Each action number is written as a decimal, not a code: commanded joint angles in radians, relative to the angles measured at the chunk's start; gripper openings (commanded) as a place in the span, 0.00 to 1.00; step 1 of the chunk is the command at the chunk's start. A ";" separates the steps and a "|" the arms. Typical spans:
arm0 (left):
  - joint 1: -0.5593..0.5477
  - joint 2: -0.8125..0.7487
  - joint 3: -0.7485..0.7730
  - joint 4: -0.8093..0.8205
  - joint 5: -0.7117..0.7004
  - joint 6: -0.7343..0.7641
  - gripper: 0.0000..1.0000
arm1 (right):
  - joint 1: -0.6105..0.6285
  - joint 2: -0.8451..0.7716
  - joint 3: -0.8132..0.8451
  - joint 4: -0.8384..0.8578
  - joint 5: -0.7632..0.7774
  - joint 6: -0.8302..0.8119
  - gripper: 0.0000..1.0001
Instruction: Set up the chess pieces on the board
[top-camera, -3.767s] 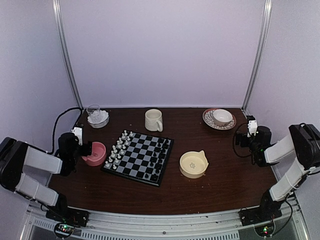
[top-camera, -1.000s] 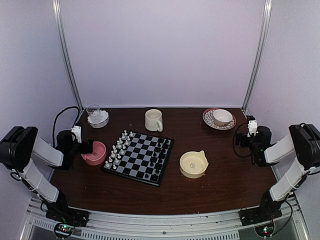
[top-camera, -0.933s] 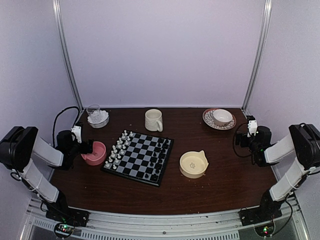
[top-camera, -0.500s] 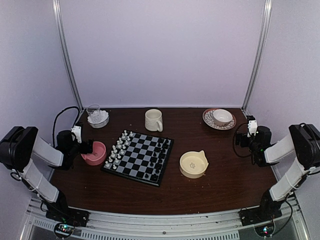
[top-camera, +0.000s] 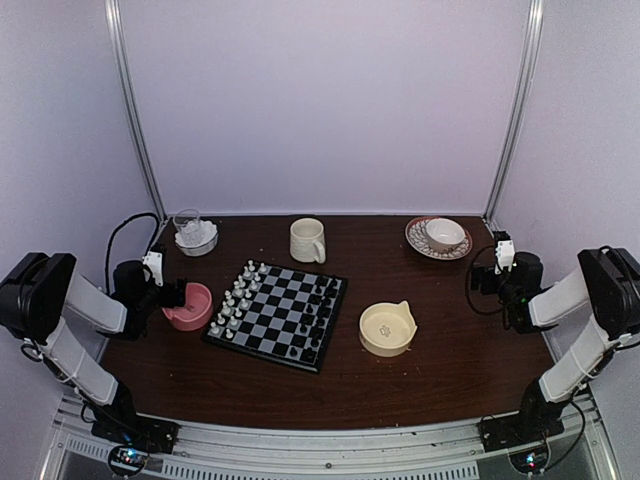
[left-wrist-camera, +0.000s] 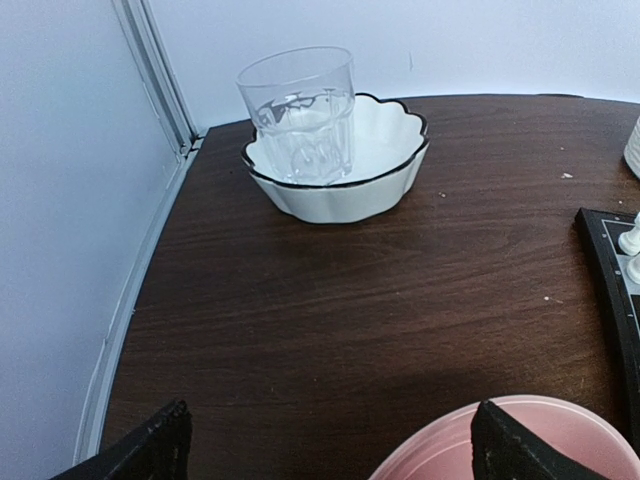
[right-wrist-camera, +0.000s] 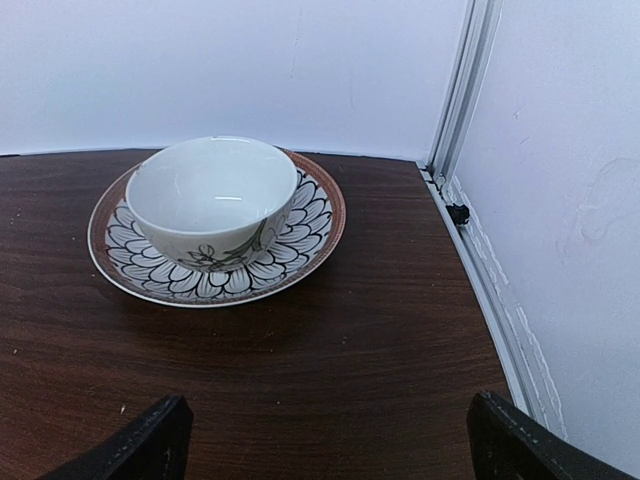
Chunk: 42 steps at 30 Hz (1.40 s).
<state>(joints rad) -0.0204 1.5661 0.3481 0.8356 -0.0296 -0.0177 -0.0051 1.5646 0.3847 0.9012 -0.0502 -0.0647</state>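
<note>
The left gripper (left-wrist-camera: 333, 440) is hovering with its fingers spread wide and holding nothing, just at the nine o'clock rim of a pink bowl (top-camera: 189, 306). At its twelve o'clock, a clear glass (left-wrist-camera: 298, 115) is standing upright inside a scalloped white bowl (left-wrist-camera: 385, 160).

The board (top-camera: 277, 313) is lying mid-table, slightly turned. The white chess pieces (top-camera: 232, 300) are lining its nine o'clock side and the black chess pieces (top-camera: 318, 318) its three o'clock side.

A cream mug (top-camera: 307, 240) is sitting at the board's twelve o'clock, a yellow bowl (top-camera: 387, 328) at its three. Toward two o'clock, a patterned plate (right-wrist-camera: 310, 225) is carrying a small white bowl (right-wrist-camera: 212, 195).

The right gripper (right-wrist-camera: 330, 435) is facing that plate, its fingers apart and empty.
</note>
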 joint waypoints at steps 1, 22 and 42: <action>0.000 0.000 0.000 0.010 0.000 0.000 0.98 | 0.000 0.000 0.000 0.002 0.001 0.000 0.99; 0.000 0.000 0.000 0.001 0.001 0.000 0.98 | 0.000 0.000 0.001 0.001 0.001 0.000 0.99; 0.001 0.000 -0.051 0.100 0.014 -0.002 0.98 | 0.002 -0.001 -0.039 0.096 0.016 0.003 0.99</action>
<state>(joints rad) -0.0204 1.5661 0.3168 0.8612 -0.0216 -0.0177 -0.0051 1.5646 0.3660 0.9424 -0.0498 -0.0647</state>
